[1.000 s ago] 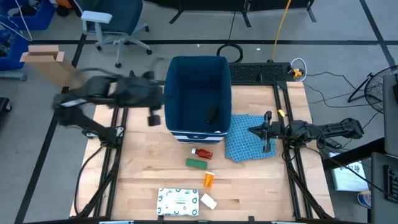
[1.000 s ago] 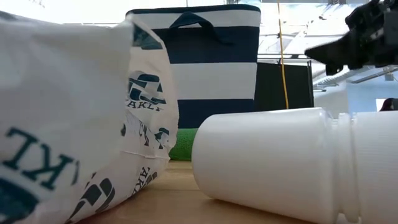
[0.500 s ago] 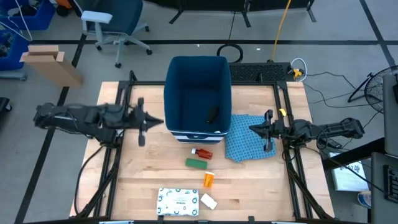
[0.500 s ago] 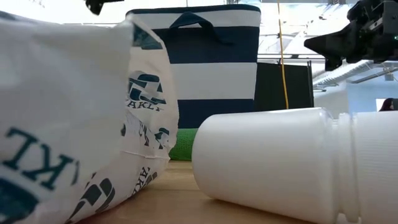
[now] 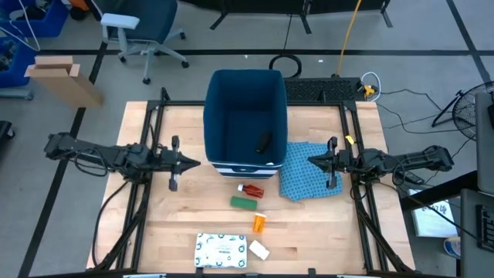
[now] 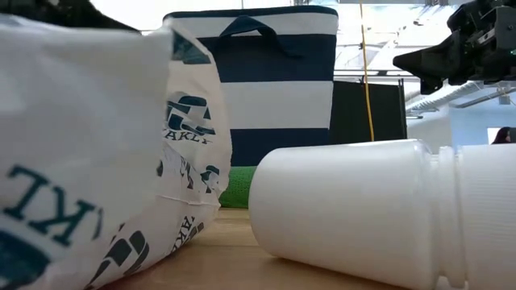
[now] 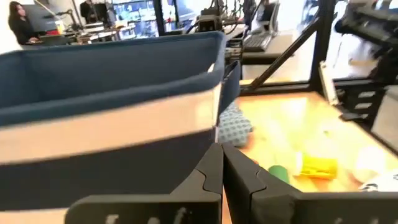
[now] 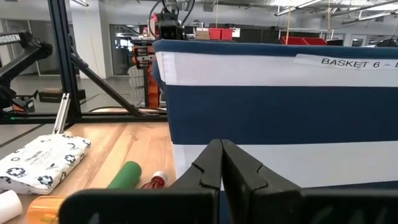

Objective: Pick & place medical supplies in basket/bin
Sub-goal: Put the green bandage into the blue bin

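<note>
The dark-blue basket [image 5: 245, 116] with a white band stands at the table's far middle, a dark item [image 5: 263, 142] inside it. In front of it lie the red-white tube [image 5: 249, 190], green box [image 5: 244, 203], orange pill bottle [image 5: 259, 223], speckled packet [image 5: 221, 250] and small white piece [image 5: 258, 250]. My left gripper [image 5: 197, 162] hovers shut just left of the basket's near-left corner, with the basket wall [image 7: 112, 106] close ahead. My right gripper [image 5: 310, 161] is shut over the blue cloth [image 5: 309, 179], facing the basket [image 8: 280, 106].
Black frame rails run along both table sides [image 5: 147, 193]. Bare wood lies left of the items and right of them near the front edge. The low view is filled by the packet [image 6: 97, 145] and the white piece [image 6: 363, 209], with my right gripper [image 6: 403, 60] above.
My left arm has swung from beside the basket's left wall toward the table's near edge. It now lies level, its gripper pointing right just off the basket's near-left corner. The right arm and all the items have stayed put.
</note>
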Motion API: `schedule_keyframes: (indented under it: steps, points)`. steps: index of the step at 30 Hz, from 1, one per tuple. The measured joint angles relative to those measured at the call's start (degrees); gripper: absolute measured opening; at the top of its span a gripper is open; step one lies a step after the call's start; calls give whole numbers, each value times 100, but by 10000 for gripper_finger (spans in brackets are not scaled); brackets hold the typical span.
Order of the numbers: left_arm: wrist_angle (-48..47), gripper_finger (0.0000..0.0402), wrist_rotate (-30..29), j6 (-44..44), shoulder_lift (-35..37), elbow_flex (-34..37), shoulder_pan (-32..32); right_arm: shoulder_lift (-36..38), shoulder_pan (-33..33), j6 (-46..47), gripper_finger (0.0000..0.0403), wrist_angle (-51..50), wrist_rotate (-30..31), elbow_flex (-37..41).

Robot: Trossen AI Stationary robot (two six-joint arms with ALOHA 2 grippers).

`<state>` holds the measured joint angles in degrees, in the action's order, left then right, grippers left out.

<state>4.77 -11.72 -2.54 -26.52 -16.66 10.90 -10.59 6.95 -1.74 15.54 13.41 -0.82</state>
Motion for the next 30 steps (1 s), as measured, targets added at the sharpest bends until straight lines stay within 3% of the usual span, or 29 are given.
schedule_keyframes:
  steps: [6,13,16,22,30]
  points:
    - [451,1,257,209,563,715,2,0,2,18,0,90,-2,-3]
    - [754,14,-50,632,586,1147,0,-381,344,245,0,470,-131,-517]
    - [751,17,-190,603,583,1254,0,-1078,752,-3,0,878,95,-935]
    - [748,18,-380,607,583,1315,0,-3234,1736,-627,0,1144,878,-2281]
    - [644,19,-381,605,581,1320,0,-6286,2367,-877,0,389,2378,-4795]
